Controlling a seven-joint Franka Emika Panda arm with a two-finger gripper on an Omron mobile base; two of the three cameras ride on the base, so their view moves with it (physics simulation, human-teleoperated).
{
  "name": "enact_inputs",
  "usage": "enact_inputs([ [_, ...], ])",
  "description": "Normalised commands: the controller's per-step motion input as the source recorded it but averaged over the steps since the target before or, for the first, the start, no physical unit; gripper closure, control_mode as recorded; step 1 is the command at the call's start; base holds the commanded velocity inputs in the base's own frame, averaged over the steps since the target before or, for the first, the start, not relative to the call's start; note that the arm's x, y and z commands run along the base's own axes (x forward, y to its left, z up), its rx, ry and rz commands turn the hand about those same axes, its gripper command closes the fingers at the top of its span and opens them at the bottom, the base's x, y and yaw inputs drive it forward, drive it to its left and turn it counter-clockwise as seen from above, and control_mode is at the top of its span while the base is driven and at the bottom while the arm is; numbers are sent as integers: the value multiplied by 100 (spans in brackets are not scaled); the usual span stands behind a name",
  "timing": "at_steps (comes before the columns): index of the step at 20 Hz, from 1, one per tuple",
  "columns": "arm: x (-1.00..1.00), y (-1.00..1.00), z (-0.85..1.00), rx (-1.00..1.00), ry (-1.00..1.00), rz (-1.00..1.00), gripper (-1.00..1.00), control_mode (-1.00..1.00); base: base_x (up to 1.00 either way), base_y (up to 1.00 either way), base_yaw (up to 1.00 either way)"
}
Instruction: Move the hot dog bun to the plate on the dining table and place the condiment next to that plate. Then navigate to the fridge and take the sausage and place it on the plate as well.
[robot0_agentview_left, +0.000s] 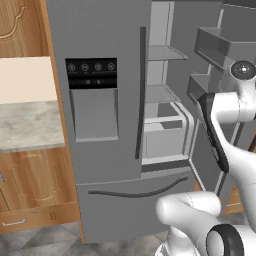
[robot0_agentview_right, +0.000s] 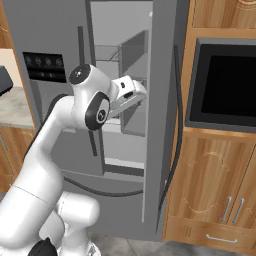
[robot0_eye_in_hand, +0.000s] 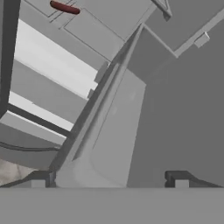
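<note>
Pincer (robot0_eye_in_hand: 109, 178) spread wide, nothing between the two dark tips, which are cut off by the bottom of the hand view. Just beyond them, edge of the open fridge door (robot0_eye_in_hand: 94, 131), running up and away. Fridge (robot0_agentview_left: 110, 125) open on its right side, grey shelves and door bins showing; lower shelves partly hidden by the arm. Far back on a grey shelf, sausage (robot0_eye_in_hand: 64, 7): slim, smooth, dark red-brown, lying flat, small and a little blurred

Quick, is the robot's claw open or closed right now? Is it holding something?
Gripper: open and holding nothing; its fingertips stand wide apart, pointing into the fridge. The sausage lies on a shelf farther in, untouched.
</note>
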Motion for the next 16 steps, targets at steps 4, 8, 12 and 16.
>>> enact_inputs([
  [4,-2,-100,18,8,-6,0,-100,-100,0,0,0],
  [8,-30,-49,10,4,-19,0,-100,-100,0,0,0],
  [12,-62,75,13,0,-23,3,-100,-100,0,0,0],
  [16,-12,100,37,2,-2,-3,-100,-100,0,0,0],
])
